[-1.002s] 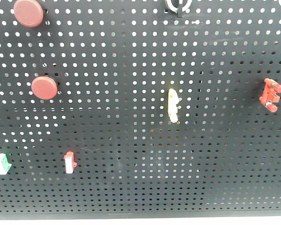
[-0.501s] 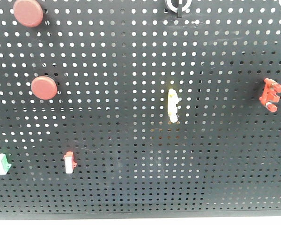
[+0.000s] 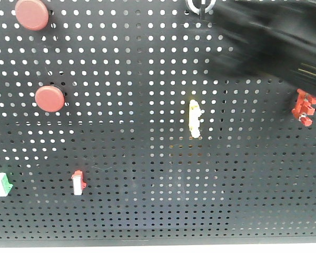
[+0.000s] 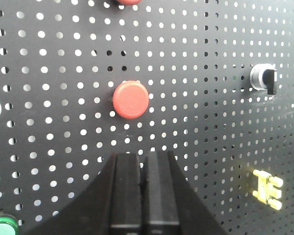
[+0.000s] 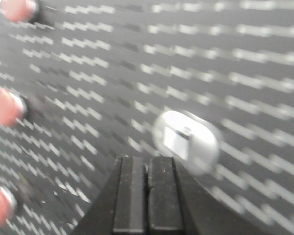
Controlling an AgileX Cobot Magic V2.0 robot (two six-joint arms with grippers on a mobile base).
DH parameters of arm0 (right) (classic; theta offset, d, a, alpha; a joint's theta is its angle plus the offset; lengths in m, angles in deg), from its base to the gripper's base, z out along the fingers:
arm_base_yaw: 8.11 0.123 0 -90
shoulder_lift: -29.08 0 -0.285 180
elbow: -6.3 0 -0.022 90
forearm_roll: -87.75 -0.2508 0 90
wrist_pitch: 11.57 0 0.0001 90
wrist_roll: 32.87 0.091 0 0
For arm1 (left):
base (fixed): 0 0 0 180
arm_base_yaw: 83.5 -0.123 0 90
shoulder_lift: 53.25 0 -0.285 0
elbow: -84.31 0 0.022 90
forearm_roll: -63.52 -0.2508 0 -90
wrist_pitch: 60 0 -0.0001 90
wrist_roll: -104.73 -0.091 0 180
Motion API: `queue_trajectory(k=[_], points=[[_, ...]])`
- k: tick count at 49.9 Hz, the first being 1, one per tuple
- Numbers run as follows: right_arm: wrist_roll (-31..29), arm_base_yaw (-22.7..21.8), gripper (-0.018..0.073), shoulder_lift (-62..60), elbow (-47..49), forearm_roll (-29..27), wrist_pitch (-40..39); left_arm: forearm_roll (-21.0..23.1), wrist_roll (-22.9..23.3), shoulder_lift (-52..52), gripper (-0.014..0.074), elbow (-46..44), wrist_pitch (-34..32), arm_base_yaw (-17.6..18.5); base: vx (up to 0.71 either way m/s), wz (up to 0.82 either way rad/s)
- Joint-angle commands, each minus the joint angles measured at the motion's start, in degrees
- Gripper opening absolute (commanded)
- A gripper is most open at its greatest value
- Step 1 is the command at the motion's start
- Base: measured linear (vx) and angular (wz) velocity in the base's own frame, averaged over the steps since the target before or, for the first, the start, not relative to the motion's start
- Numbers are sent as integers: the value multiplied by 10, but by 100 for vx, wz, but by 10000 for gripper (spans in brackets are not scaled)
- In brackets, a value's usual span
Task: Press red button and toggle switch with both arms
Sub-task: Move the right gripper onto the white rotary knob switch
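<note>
Two red buttons point(image 3: 49, 98) point(image 3: 31, 14) sit on the black pegboard point(image 3: 147, 200) at the left. The toggle switch point(image 3: 200, 6), a silvery ring with a black lever, is at the top edge. It also shows in the left wrist view point(image 4: 263, 78). My left gripper point(image 4: 144, 156) is shut and empty, just below a red button point(image 4: 131, 100) and apart from it. My right gripper point(image 5: 147, 161) is shut and empty, below a blurred round white thing point(image 5: 186, 141); I cannot tell what that is. The right arm point(image 3: 268, 42) is a dark blur right of the toggle switch.
A narrow yellow-white switch point(image 3: 195, 118) is mid-board, and a red clip point(image 3: 304, 107) is at the right. A green-white part point(image 3: 3, 184) and a red-white part point(image 3: 77, 182) are at the lower left. A green button point(image 4: 2, 226) is at the left wrist view's bottom left.
The right arm has come into the front view from the upper right and now blurs beside the toggle switch. Nothing on the board has moved.
</note>
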Motion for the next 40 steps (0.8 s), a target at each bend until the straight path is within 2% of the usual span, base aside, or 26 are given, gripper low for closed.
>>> queue_trajectory(k=[1, 10, 25, 40], points=[[-3, 15, 0, 18, 51, 2, -39, 1, 0, 1, 0, -14, -41, 1, 0, 0], [-3, 13, 0, 50, 89, -2, -25, 1, 0, 1, 0, -14, -41, 1, 0, 0], [0, -32, 0, 48, 90, -42, 15, 1, 0, 1, 0, -14, -43, 1, 0, 0], [-10, -32, 0, 29, 89, -38, 43, 1, 0, 1, 0, -14, -44, 1, 0, 0]])
